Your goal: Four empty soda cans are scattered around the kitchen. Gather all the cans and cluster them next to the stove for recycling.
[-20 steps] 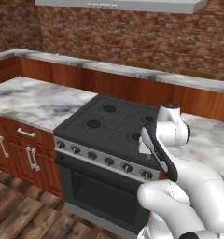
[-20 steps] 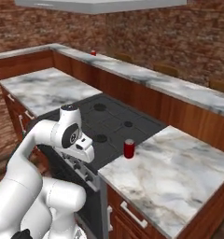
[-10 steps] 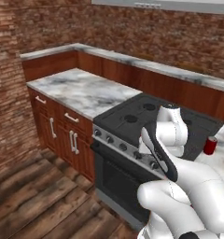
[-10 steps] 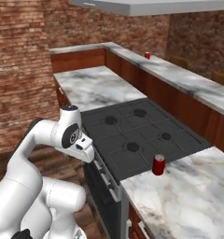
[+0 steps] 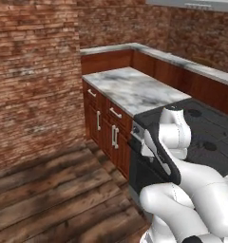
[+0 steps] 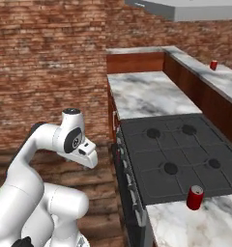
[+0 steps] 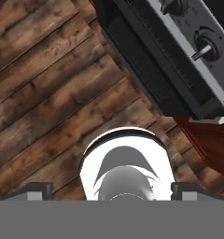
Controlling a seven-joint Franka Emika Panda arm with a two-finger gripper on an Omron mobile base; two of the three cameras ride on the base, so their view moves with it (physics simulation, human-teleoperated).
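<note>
Gripper (image 7: pixel 111 191) open, holding nothing — pointed down at the wooden floor (image 7: pixel 53 107) beside the stove (image 6: pixel 171 159) front. One red soda can (image 6: pixel 195 197) upright on the marble counter (image 6: pixel 195 224), touching the stove's near edge — a second red can (image 6: pixel 213 65) on the far counter (image 6: pixel 219 82).

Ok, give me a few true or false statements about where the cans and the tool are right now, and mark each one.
1. A red soda can stands on the marble counter right beside the stove. True.
2. The tool is closed on a can. False: its jaws are open and empty, pointing at the wooden floor.
3. Another red can sits on the far raised counter. True.
4. A can stands on a burner. False: no can is on the cooktop.
</note>
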